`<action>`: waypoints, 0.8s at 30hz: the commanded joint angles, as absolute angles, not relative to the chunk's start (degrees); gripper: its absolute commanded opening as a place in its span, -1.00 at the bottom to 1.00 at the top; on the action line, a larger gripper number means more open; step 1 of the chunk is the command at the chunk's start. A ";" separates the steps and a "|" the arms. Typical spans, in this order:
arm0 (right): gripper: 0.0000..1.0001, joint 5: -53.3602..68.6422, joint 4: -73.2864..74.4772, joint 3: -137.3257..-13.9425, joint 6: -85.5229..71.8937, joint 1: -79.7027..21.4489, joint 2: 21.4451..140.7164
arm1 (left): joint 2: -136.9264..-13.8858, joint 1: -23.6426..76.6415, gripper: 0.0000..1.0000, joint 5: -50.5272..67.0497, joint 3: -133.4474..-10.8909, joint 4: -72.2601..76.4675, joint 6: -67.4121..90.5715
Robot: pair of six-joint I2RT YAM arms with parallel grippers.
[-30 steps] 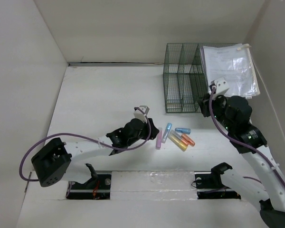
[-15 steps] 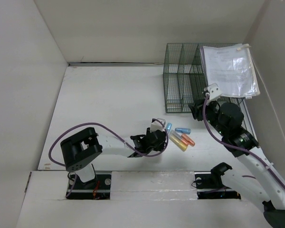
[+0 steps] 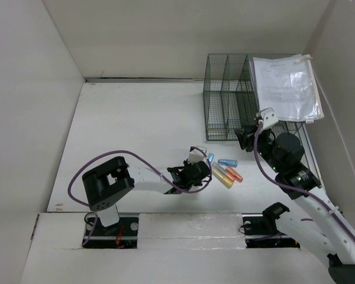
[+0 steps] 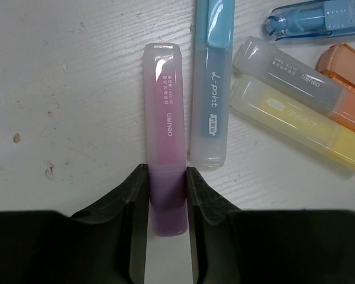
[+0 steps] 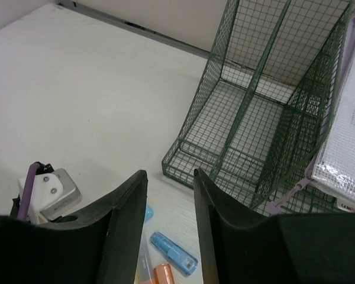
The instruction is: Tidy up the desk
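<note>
Since the left claw [image 4: 165, 189] clamps the purple highlighter [image 4: 164, 142] only at its end, lifting may swing it into the blue highlighter [image 4: 212, 89] just right of the claw; the right claw [image 5: 168, 183] gapes empty.

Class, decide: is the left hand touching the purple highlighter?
Touching. In the left wrist view, the fingers of the left hand press against both sides of the purple highlighter, with no gap.
</note>
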State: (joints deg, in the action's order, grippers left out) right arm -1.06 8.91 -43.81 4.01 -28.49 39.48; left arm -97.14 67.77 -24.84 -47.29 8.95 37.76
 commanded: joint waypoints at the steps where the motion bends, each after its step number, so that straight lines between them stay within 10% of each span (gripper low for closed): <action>1: -0.14 -1.40 3.78 -42.81 2.64 -27.43 37.62 | -97.91 67.68 -0.73 -26.98 -48.51 4.84 38.14; 24: -0.13 -11.86 -4.22 -28.39 -4.04 -26.81 23.64 | -92.10 54.60 -0.88 -16.10 -70.55 11.07 28.30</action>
State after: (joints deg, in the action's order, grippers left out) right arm -9.89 0.80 -28.86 -2.31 -27.03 23.81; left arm -89.43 57.19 -21.98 -65.69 7.92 30.98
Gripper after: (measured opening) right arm 0.435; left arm 0.221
